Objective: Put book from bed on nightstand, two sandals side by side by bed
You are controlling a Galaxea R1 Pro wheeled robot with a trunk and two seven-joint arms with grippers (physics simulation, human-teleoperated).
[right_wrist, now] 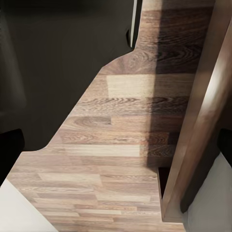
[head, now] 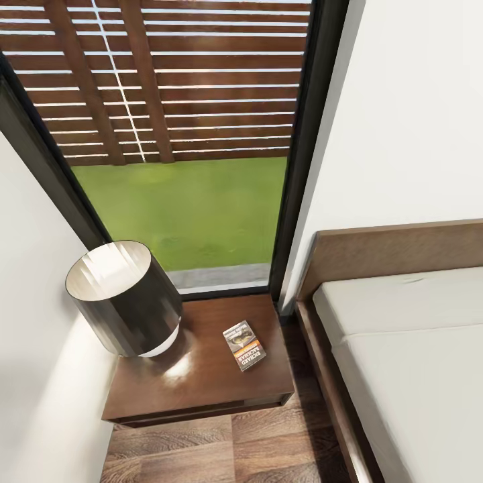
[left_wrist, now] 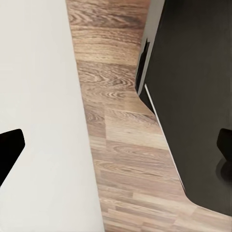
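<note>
Item: book (head: 244,345), lying flat on nightstand (head: 201,396), right of lamp (head: 126,298), clear of edges (first part of task looking done). Bed (head: 409,349) sitting right, mattress bare. Both arms' jaws spreading wide over plank floor (left_wrist: 125,159), pinching nothing. Sandals pending.

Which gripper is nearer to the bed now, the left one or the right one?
Right. The right gripper hangs over the floor beside the bed frame; the left gripper hangs beside the white wall.
</note>
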